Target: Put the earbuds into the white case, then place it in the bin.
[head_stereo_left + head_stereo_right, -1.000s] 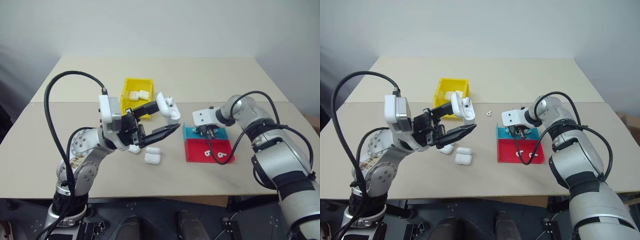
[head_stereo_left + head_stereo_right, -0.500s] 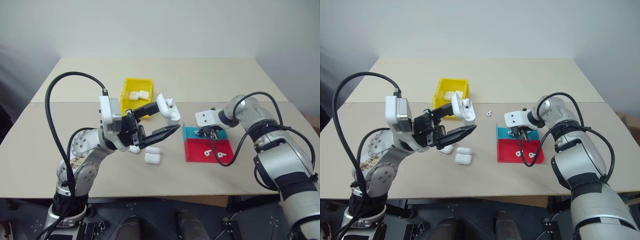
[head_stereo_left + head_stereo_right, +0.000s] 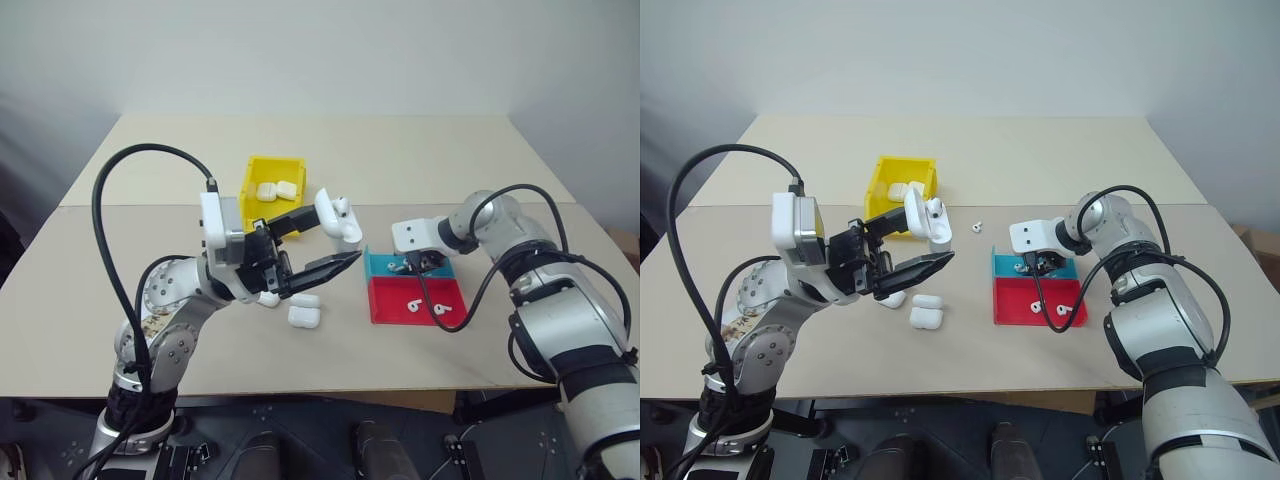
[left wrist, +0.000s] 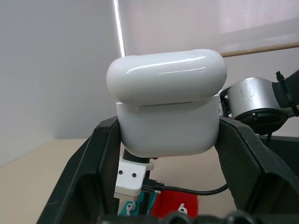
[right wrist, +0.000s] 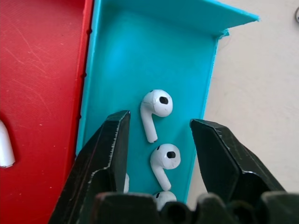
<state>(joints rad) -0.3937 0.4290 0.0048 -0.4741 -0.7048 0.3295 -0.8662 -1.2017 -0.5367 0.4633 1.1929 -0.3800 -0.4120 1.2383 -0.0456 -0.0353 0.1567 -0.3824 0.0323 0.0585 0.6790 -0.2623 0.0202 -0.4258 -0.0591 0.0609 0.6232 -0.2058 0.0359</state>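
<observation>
My left gripper [image 3: 338,235] is shut on a white case [image 4: 166,88] and holds it above the table with its lid wide open. My right gripper [image 5: 159,126] is open and points down into the teal tray [image 5: 121,51]. Four white earbuds lie in that tray; two of them [image 5: 156,105] [image 5: 166,158] sit between the black fingers [image 5: 107,154], untouched. The yellow bin [image 3: 250,190] stands at the back left of the held case, with two white cases inside.
A red tray [image 3: 395,310] adjoins the teal one on the near side, with two earbuds [image 3: 410,305] in it. Two more white cases [image 3: 304,317] lie on the table below my left gripper. A tiny earbud [image 3: 978,226] lies loose behind the trays.
My right gripper has gone from shut to open over the teal tray. The left gripper and its case have stayed still.
</observation>
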